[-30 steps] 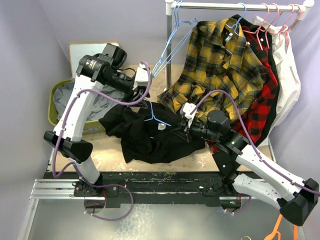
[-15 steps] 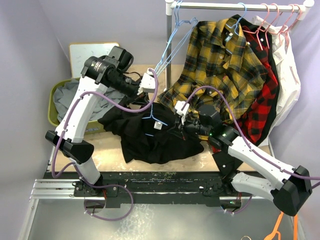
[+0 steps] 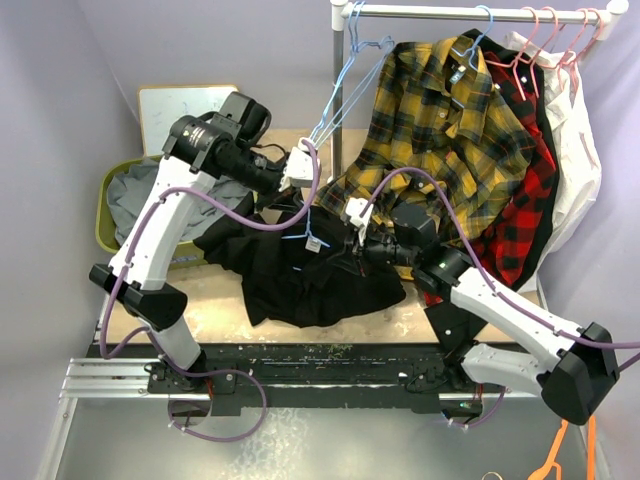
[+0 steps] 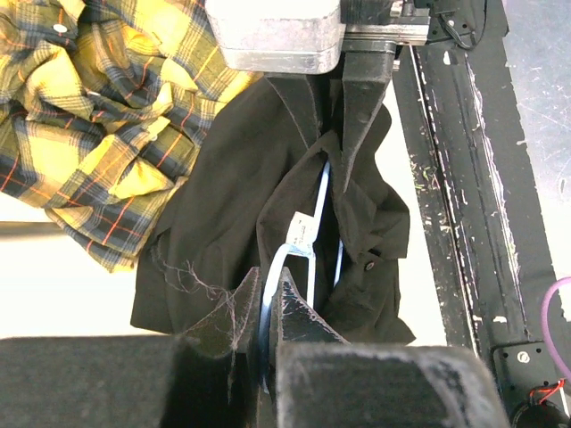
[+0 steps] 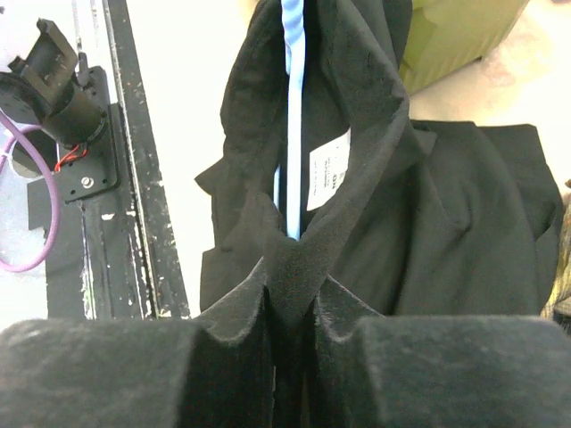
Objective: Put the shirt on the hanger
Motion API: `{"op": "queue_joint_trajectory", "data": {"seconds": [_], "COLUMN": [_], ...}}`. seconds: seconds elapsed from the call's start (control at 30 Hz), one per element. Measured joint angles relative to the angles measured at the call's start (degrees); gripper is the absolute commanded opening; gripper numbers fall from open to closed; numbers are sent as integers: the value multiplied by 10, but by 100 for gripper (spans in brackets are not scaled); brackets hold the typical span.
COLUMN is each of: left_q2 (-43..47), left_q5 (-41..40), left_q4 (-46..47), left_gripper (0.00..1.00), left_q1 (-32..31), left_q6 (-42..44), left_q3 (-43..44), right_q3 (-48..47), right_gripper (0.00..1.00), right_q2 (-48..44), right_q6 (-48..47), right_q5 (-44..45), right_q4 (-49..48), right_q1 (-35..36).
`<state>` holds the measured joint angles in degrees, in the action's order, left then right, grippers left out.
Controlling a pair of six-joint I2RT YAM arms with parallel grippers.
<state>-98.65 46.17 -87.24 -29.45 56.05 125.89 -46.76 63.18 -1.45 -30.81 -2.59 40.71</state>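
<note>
We have the left gripper (image 4: 268,301) clamped tight on the light-blue hanger (image 4: 322,183), keeping its wire steady inside the neck of the black shirt (image 3: 300,285). The shirt lies bunched near the middle of the table (image 3: 215,318), its collar end lifted off the surface. Our right gripper (image 5: 290,272) pinches a fold of the collar with its jaws almost together on the cloth, to spread the neck opening around the hanger. We judge the hanger only partly in, with the shoulders not yet seated.

A robot test cell: plain lavender walls (image 3: 60,60), a garment rack (image 3: 430,12), an aluminium mounting rail (image 3: 105,382).
</note>
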Motion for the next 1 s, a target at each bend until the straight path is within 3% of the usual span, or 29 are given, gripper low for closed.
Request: {"op": "queue_joint_trajectory", "data": {"seconds": [0.07,0.23,0.3,0.33,0.4,0.43,0.47,0.77,1.0], "left_q2": [3,16,17,17,17,17,17,24,63], "left_q5": [1,5,5,3,-4,-11,-17,-116,-331], "left_q4": [9,28,35,40,56,75,91,160,237], "left_gripper": [0,0,8,21,60,92,100,99,99], "left_q1": [-2,-3,-3,-3,-3,-3,-3,-7,-5], "left_q6": [-6,-21,-29,-35,-51,-59,-69,-148,-208], "left_q3": [-2,-9,-9,-9,-10,-10,-10,27,56], "right_q3": [0,5,7,8,12,17,24,50,39], "right_gripper": [0,0,0,0,0,0,0,0,0], "right_q2": [-2,-12,-16,-19,-30,-39,-50,-164,-218], "right_q6": [3,13,13,13,17,21,27,119,208], "right_q5": [-3,-2,-2,-1,2,3,8,96,228], "right_q4": [-9,-24,-26,-26,-27,-27,-27,13,134], "right_q1": [0,-2,-2,-3,-3,-2,-1,2,3]}}
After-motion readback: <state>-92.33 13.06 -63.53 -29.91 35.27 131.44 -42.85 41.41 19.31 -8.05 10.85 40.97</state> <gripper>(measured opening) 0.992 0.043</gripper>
